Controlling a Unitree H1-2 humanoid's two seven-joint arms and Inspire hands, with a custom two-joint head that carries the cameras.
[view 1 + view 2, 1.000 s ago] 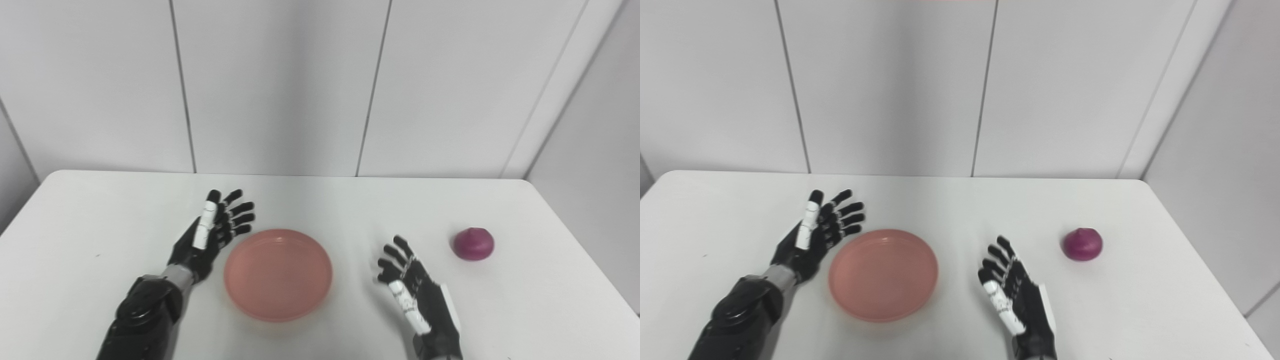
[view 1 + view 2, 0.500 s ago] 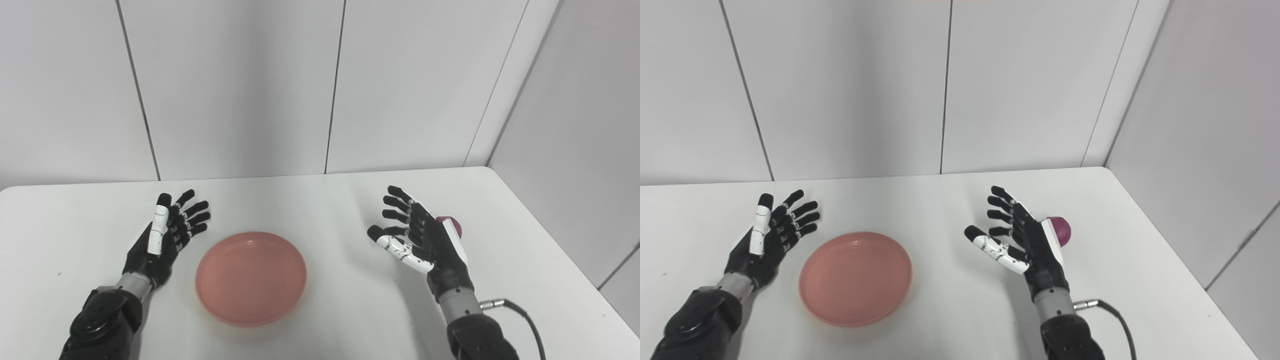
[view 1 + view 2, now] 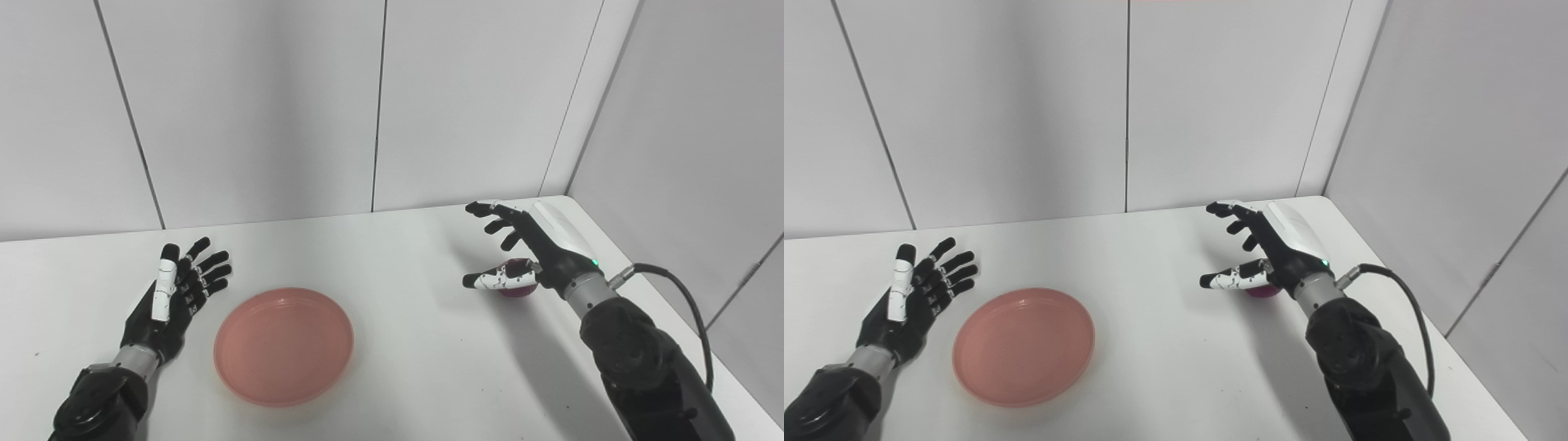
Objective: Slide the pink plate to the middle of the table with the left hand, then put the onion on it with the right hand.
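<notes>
The pink plate (image 3: 283, 346) lies empty on the white table (image 3: 404, 343), left of centre in the picture. My left hand (image 3: 177, 294) rests open beside the plate's left rim, palm up, fingers spread, not touching it. The purple onion (image 3: 516, 285) sits on the table at the right, mostly hidden under my right hand (image 3: 527, 251). That hand hovers open over the onion, fingers arched above it and thumb stretched out in front. I cannot tell whether it touches the onion.
The table's right edge (image 3: 618, 263) and the side wall run close behind the right hand. A black cable (image 3: 680, 288) loops from the right wrist. The back wall stands just past the table's far edge.
The camera has panned right, shifting the whole picture left. My right hand has risen, moved right and turned palm-down over the onion. The left hand has moved a little left, away from the plate, which stays put.
</notes>
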